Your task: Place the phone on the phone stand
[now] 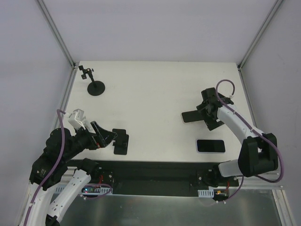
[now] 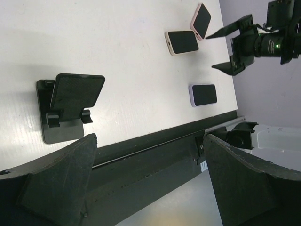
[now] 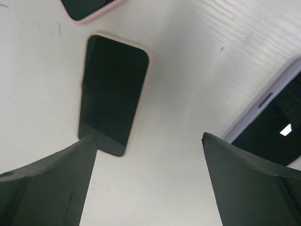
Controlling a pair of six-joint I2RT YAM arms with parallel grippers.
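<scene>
The black phone stand [image 1: 121, 141] sits near the table's front left; it also shows in the left wrist view [image 2: 70, 106], with nothing on it. My left gripper [image 1: 109, 135] is open and empty just left of the stand, over the front edge [image 2: 149, 137]. A phone in a pale pink case [image 1: 190, 116] lies flat at the right, screen up [image 3: 113, 94]. My right gripper [image 1: 210, 114] is open and empty, low over the table just beside this phone [image 3: 149, 137]. A lavender-cased phone [image 1: 210, 146] lies nearer the front edge [image 3: 273, 127].
A second pink-cased phone [image 2: 201, 19] lies just beyond the first [image 3: 89, 7], hidden under my right arm in the top view. A round-based black clip holder [image 1: 96, 87] stands at the back left. A black rail [image 1: 150, 172] runs along the front edge.
</scene>
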